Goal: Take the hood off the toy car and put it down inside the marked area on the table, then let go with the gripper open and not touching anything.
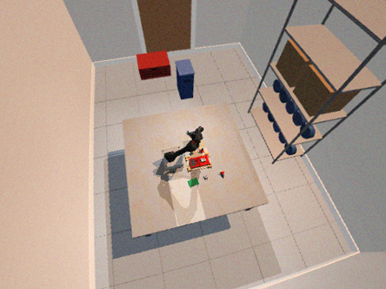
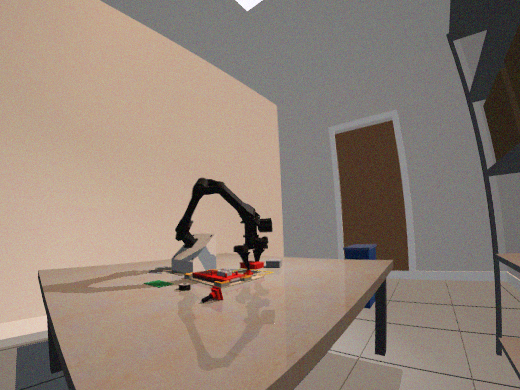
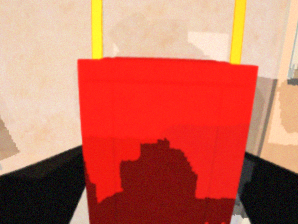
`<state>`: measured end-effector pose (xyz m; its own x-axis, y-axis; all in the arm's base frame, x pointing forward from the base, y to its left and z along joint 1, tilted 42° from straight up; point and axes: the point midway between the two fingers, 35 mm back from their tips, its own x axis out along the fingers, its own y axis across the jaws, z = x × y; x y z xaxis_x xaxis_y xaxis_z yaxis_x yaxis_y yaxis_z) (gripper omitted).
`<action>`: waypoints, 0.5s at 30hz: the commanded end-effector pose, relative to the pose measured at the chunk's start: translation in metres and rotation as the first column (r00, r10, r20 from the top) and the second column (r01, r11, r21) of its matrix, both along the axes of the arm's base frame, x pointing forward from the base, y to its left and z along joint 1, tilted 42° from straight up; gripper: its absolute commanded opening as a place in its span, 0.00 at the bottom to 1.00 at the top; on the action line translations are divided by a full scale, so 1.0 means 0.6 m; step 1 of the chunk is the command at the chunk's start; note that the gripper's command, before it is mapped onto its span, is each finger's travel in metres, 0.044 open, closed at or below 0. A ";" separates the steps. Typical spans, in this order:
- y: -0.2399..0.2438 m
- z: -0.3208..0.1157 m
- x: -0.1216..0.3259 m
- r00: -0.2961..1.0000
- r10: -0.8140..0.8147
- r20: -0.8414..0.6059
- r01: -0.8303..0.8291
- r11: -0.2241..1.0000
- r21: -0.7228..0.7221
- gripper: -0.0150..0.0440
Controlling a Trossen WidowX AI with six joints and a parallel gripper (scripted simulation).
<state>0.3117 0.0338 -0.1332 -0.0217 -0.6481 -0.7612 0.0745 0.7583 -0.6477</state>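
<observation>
1. End effector (image 2: 253, 256) pointing straight down at the far end of the toy car (image 2: 226, 275), fingers closed on the red hood (image 3: 165, 135) and kept rather wide by it.
2. In the wrist view, hood seen as a large red panel filling the middle, with a dark shadow on its lower half; black fingers visible at both lower corners, one on each side of the panel.
3. Two yellow strips (image 3: 97, 29) coming out from behind the upper edge of the hood, pale surface (image 3: 165, 30) behind them.
4. In the exterior view, hood (image 2: 252, 264) low between the fingertips, at the end of the car; cannot tell whether still above the table or touching it.
5. Car body flat and red, lying on a yellow base, just in front of the arm's grey pedestal (image 2: 192, 257).
6. Arm (image 2: 220, 200) bent in a high arch from the pedestal over to the car.
7. Yellow-outlined marked area on the surface, near the car, under the end effector; hood over it.
8. Small black wheel (image 2: 183, 287) beside the green patch, and a small red-and-black part (image 2: 214, 295) lying apart from the car, nearer to the exterior camera.
9. Further out: red cabinet (image 1: 153, 65) and blue bin (image 1: 184, 78) on the floor by the brown door (image 1: 162, 9), metal shelf rack (image 1: 325, 74) at the side.
</observation>
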 end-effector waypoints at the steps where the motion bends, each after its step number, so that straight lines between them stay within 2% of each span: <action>1: -0.003 -0.002 -0.001 1.000 0.005 -0.003 -0.005 1.000 -0.005 0.25; 15: -0.011 -0.011 -0.001 1.000 0.005 -0.003 -0.005 1.000 -0.005 0.25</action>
<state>0.3116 0.0291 -0.1386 -0.0216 -0.6483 -0.7611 0.0744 0.7581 -0.6479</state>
